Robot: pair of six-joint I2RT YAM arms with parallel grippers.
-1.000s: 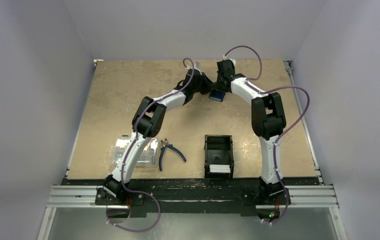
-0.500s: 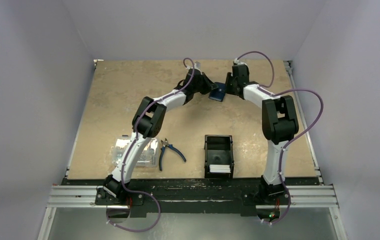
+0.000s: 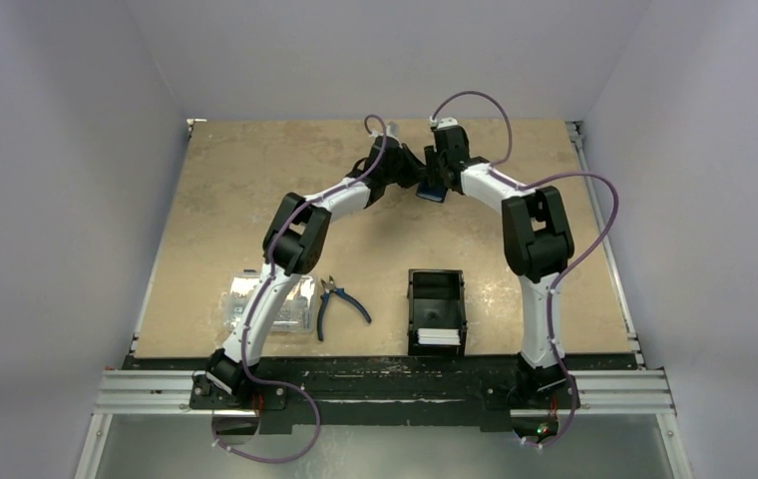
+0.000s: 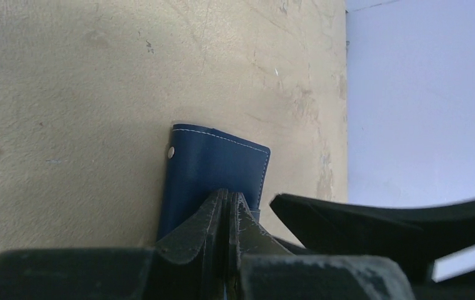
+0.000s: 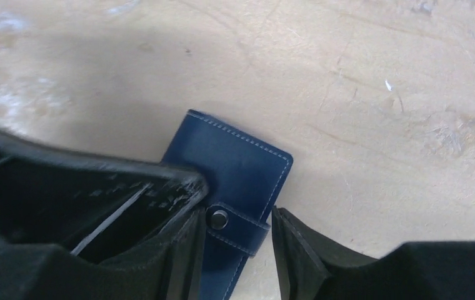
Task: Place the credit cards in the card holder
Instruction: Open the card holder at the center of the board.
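**Card holder [image 5: 238, 164] at far centre of worktop [image 3: 215, 200], 2 claws at it**

1. Card holder: navy blue, folded, pale stitching, snap strap across 1 edge. It sits at the far middle of the worktop, between the 2 arms.
2. Left claw [image 4: 227, 199]: fingers pressed together, pinching an edge of the card holder.
3. Right claw [image 5: 238, 220]: jaws part-way apart, 1 finger on each side of the snap strap, gripping nothing.
4. Credit cards [image 3: 439, 336]: white, in the near end of a black tray [image 3: 412, 299], well apart from the card holder.
5. Pliers [image 3: 340, 301]: blue handles, left of the tray.
6. Clear box [image 3: 300, 314]: left of the pliers, partly behind the left arm.
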